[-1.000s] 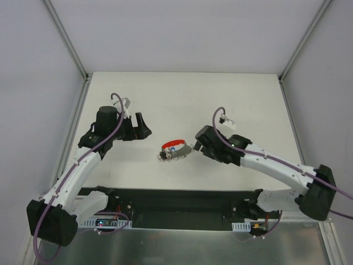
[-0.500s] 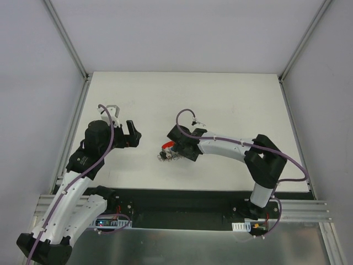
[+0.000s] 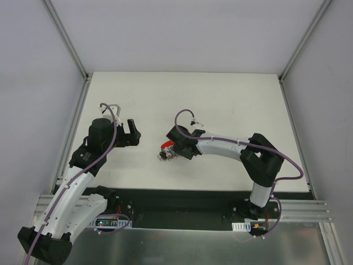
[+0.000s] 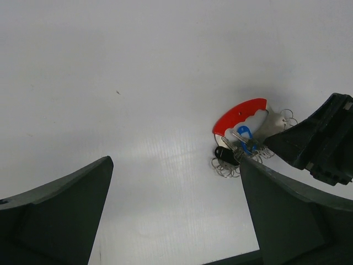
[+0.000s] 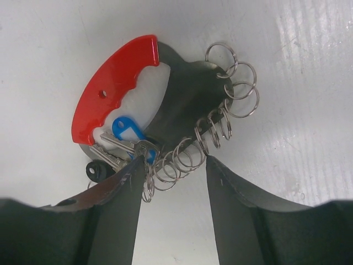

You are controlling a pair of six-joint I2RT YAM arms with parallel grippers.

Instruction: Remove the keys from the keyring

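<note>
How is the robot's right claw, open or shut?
Open: the right claw holds its two dark fingers apart, with white table showing between them.

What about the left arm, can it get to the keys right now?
Probably yes. The left gripper is open and faces the keys, with only bare table between them. The right gripper sits on the other side of the bunch, so it doesn't seem to block that side.

keyring (image 5: 110, 83) on table (image 4: 110, 66), between left tool (image 4: 175, 163) and right tool (image 5: 175, 165).
</note>
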